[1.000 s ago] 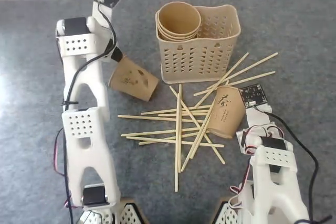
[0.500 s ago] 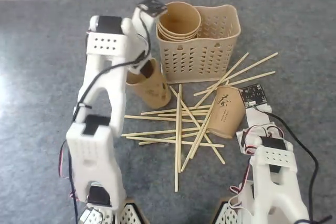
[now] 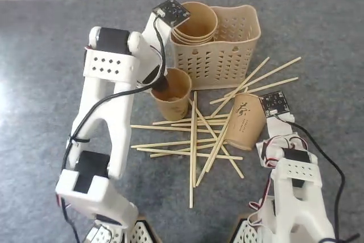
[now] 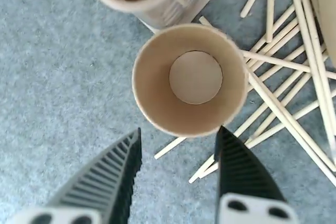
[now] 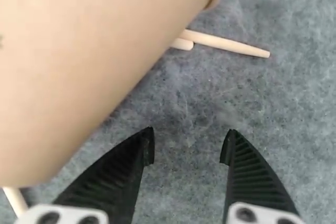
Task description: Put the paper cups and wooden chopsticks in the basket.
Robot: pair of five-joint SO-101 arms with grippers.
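High view first, since it lays the job out: the basket point(image 3: 227, 64) already holds a stack of nested paper cups point(image 3: 194, 22) in its left compartment, while its right compartment looks empty. Two cups sit outside it.

An upright paper cup point(image 3: 172, 92) stands just in front of the basket's front left corner. The left gripper point(image 4: 180, 131) hangs over it with jaws spread, the cup beyond the tips rather than between them, so I'd call it let go (one tip may graze the rim, hard to say).

A tipped paper cup point(image 3: 245, 120) lies on its side in front of the basket's right half, across the wooden chopsticks point(image 3: 193, 140). The right gripper point(image 5: 190, 135) sits beside it, jaws apart, holding nothing.

No chopstick is in the basket. They fan over the grey carpet point(image 3: 45, 83) in front of it, a few reaching past its front right corner.

I judge the job under halfway, with two cups and every stick to go. The upright cup is close under the basket wall, leaving little slack there. Left of the basket the carpet gives the left arm room to swing. In front the sticks cross one another, so lifting one may drag its neighbours.
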